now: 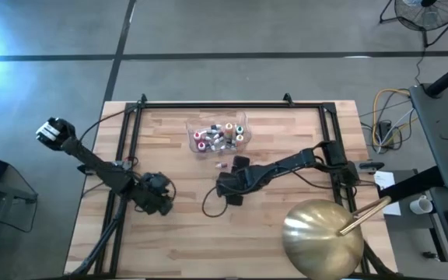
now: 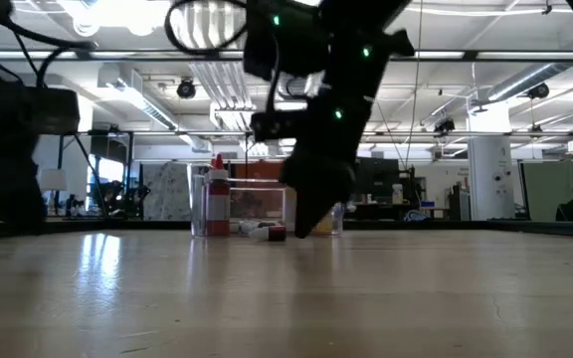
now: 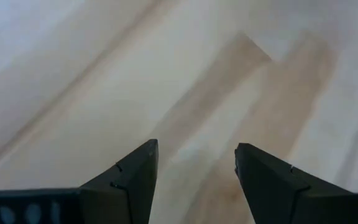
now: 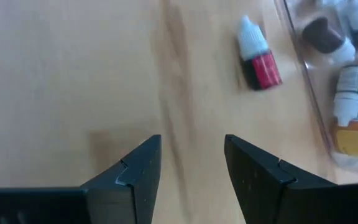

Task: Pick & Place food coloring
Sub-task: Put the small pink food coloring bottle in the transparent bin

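Right wrist view, right pincer [image 4: 192, 163] spread and empty above the wooden surface [image 4: 73, 74], a lone food coloring bottle [image 4: 258, 56] lying beside the clear tub [image 4: 303, 68] of bottles, left pincer [image 3: 196, 174] spread, idle over bare wood

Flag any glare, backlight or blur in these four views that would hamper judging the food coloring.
High view: bright glare at the left edge, off the table. Low view: ceiling lights leave the right hand a dark silhouette. Right wrist view: the loose bottle and the tub are soft. Left wrist view: only blurred wood beyond the left hand.
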`<state>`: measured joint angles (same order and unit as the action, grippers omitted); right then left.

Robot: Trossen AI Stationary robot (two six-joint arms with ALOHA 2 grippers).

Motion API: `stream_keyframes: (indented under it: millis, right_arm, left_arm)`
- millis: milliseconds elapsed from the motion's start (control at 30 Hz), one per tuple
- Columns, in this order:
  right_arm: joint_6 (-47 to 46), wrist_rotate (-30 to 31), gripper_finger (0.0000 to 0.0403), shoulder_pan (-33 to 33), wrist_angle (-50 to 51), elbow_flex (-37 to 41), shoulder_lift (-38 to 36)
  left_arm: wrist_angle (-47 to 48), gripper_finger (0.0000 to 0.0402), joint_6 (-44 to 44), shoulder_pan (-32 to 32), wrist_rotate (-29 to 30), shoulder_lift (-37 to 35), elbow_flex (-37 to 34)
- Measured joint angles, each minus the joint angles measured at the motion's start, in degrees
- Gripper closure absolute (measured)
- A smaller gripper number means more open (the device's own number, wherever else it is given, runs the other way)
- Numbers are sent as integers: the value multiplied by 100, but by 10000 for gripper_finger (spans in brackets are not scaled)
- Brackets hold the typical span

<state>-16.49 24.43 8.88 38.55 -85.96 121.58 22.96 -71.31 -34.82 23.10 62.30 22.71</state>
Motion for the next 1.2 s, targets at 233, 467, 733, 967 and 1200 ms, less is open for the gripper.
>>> stream_keyframes:
  millis: [233, 467, 733, 967, 1200]
  right_arm:
    - [960, -50, 234, -79, -1084, 922, -288]
    - [1565, -90, 234, -399, -2660, 1899, -720]
    - [1154, -81, 234, -555, -3487, 3035, -1217]
    - [1441, -88, 234, -596, -4309, 3641, -1379]
    - [2415, -662, 234, -703, -5086, 3541, -1303]
  left_arm:
    - [-125, 213, -737, 990, -462, 0, -32]
    - [-298, 213, -892, 1856, -938, 0, -31]
    - [-292, 213, -891, 2512, -1320, 0, -34]
    - [-302, 213, -742, 3187, -1947, 0, -45]
    - [-308, 213, -260, 3786, -2187, 0, -45]
